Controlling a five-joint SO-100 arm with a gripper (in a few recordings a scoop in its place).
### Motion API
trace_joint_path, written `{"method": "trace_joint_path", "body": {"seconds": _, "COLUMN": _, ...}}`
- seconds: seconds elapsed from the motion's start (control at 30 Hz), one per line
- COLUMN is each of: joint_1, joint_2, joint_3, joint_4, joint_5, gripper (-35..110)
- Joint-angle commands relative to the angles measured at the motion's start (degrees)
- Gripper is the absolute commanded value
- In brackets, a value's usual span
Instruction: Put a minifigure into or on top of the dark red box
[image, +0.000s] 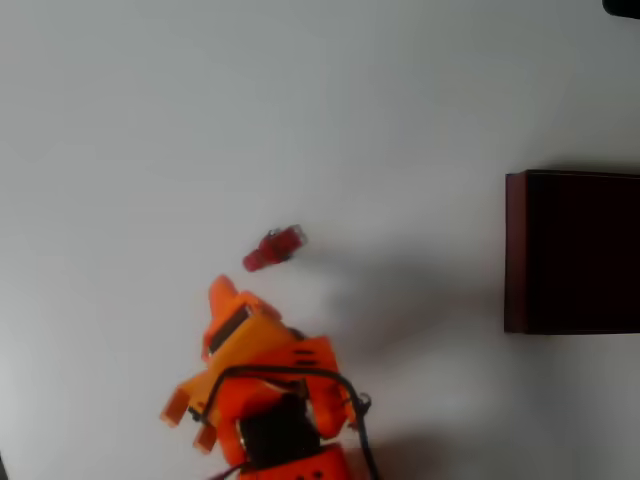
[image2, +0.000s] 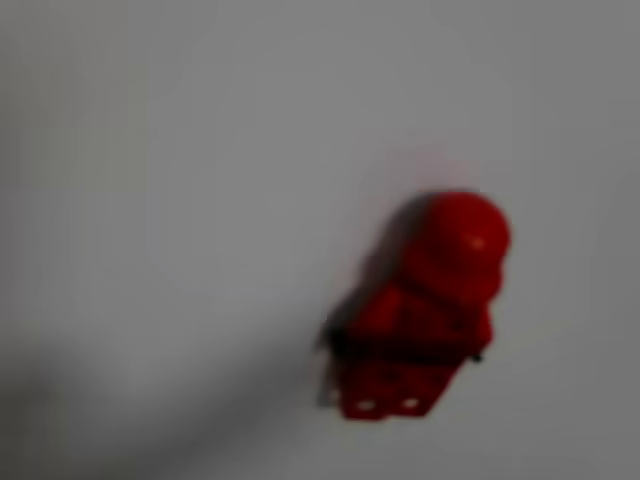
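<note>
On the table: the minifigure (image: 274, 249) is lying flat on the pale table (image: 200, 120), tilted, just beyond the tip of the gripper (image: 222, 295) in the overhead view.
Box: the dark red box (image: 515, 250) is sitting well apart at the right edge of that view, its dark inside facing up.
Risk, nudge: the figure is small and lying loose, so a fingertip coming down off-centre is likely to be pushing it away or spinning it rather than catching it.
Risk, slip: its rounded head (image2: 462, 232) is offering little to pinch, so a grasp there may be squeezing it out.
Risk, carry: the long travel to the box is leaving room for a weak hold to drop it short.
Claw: it is holding nothing and touching nothing; how far open it is, I cannot tell.
</note>
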Motion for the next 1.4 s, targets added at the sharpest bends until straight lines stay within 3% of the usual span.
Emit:
{"method": "trace_joint_path", "body": {"seconds": 0.0, "joint_1": 1.6, "joint_2": -3.8, "joint_3": -4.2, "joint_4": -1.6, "joint_5": -2.8, "gripper": 26}}
{"method": "trace_joint_path", "body": {"seconds": 0.57, "joint_1": 5.3, "joint_2": -16.0, "joint_3": -5.5, "joint_4": -12.5, "joint_5": -4.7, "gripper": 25}}
{"method": "trace_joint_path", "body": {"seconds": 1.37, "joint_1": 6.0, "joint_2": -32.2, "joint_3": -14.5, "joint_4": -13.1, "joint_5": -4.6, "gripper": 24}}
